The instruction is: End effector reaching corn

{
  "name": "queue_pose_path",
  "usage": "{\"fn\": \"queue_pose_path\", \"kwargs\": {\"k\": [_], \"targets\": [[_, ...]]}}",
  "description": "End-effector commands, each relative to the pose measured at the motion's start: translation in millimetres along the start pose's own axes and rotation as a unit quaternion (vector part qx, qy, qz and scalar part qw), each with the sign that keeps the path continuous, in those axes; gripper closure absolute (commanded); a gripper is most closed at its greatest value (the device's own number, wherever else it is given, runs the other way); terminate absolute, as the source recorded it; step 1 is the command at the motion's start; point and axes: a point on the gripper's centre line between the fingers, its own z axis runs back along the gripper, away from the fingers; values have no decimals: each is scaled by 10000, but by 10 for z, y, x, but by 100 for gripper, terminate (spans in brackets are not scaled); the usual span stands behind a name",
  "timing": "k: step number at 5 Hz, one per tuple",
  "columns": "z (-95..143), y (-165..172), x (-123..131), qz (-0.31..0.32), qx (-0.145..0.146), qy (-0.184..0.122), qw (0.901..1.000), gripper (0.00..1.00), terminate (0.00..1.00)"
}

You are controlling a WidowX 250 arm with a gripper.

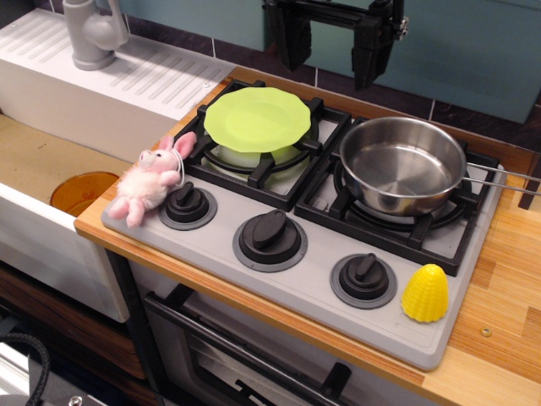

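The corn (425,293) is a small bright yellow ridged dome. It stands on the front right corner of the grey toy stove (296,279), right of the rightmost knob (364,278). The black end effector (333,52) hangs at the top of the view, high above the back of the stove between the two burners. Its two prongs point down with a wide gap between them and nothing in it. It is far behind and above the corn.
A lime-green plate (257,118) lies on the left burner. A steel pan (403,163) sits on the right burner, handle pointing right. A pink plush bunny (152,179) lies at the stove's left edge. A sink with grey faucet (91,34) is at left.
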Motion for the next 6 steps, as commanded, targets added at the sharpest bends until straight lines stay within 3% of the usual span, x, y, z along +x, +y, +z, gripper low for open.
{"fn": "queue_pose_path", "kwargs": {"k": [1, 2, 3, 5, 6], "targets": [[0, 0, 0, 0, 0, 0, 10000, 0, 0], [88, -332, -183, 417, 225, 98, 9988, 0, 0], [144, -636, -357, 832, 661, 29, 9943, 0, 0], [90, -934, -518, 1100, 789, -80, 9908, 0, 0], [-72, -1018, -506, 1135, 775, -280, 9901, 0, 0]]}}
